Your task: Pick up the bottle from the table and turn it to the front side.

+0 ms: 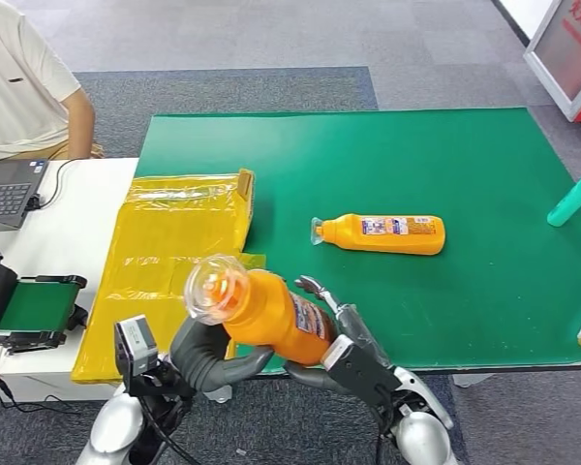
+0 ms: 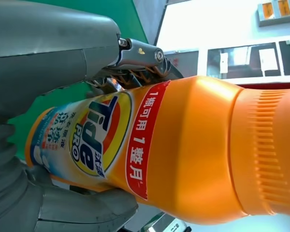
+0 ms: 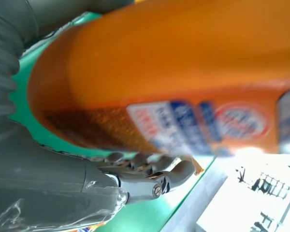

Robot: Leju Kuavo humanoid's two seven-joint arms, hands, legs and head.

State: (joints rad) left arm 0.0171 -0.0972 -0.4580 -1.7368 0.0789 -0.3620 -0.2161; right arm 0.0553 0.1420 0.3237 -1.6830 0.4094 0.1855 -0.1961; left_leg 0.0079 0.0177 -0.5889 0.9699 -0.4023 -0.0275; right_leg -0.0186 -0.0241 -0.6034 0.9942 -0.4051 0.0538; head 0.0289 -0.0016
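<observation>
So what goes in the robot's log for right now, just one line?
held bottle: lifted, cap toward camera | left hand: gripping | right hand: gripping | second bottle: lying on table

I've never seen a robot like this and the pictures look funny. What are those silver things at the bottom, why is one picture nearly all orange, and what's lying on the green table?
The silver things are a robot's two arms, seen from a camera high on its body. Its left hand and right hand hold one orange bottle between them, lifted off the table, clear cap toward the camera. The other two pictures come from small cameras at its wrists, very close and turned sideways, so the bottle looks huge. The left wrist one shows its front label. On the green table lie a second orange bottle on its side, a yellow bag and a teal bottle at the edge. A person sits by a laptop.
</observation>
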